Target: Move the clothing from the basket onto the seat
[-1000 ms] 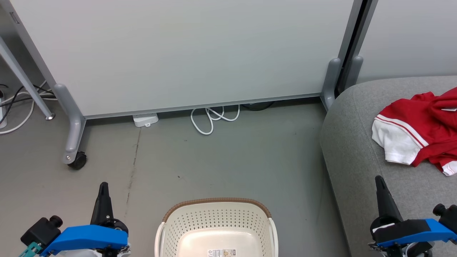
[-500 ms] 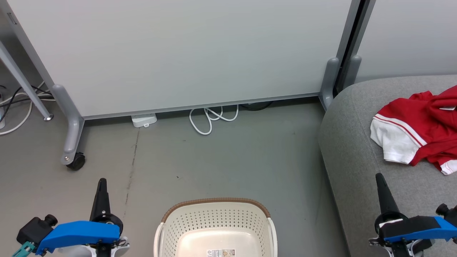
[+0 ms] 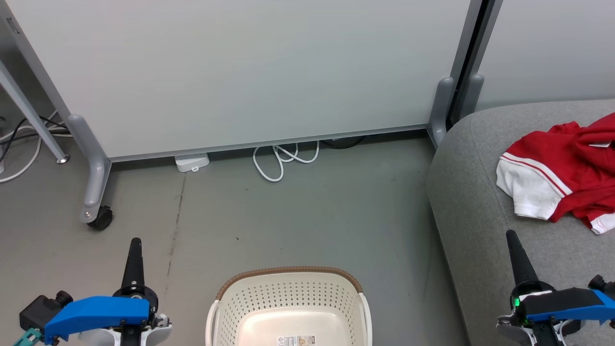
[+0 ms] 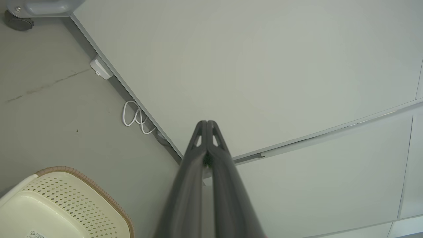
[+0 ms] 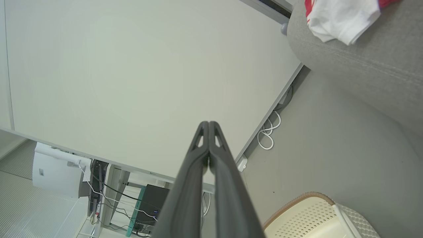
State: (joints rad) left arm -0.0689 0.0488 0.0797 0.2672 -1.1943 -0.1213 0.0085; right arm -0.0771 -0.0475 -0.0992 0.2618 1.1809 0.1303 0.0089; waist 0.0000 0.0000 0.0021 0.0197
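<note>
Red clothing [image 3: 571, 168] with a white, red-striped sleeve lies bunched on the light grey seat [image 3: 480, 202] at the right; its white sleeve [image 5: 343, 15] shows at the top of the right wrist view. The cream basket [image 3: 288, 307] with a brown rim stands on the floor at bottom centre, with just a label inside. My left gripper [image 3: 134, 242] is shut and holds nothing, left of the basket [image 4: 66, 205]. My right gripper [image 3: 510, 235] is shut and holds nothing, over the seat's front part. Its fingers [image 5: 209, 125] are pressed together.
A pale grey partition panel [image 3: 240, 72] on castor feet [image 3: 98, 218] stands behind the floor. White cable loops [image 3: 283, 158] and a white power adapter [image 3: 192, 162] lie at its base. More cables [image 3: 19, 139] trail at the far left.
The whole head view has shifted slightly, so the camera moved. Both grippers sit a little higher in the picture; they stay shut. Clothing and basket have not moved.
</note>
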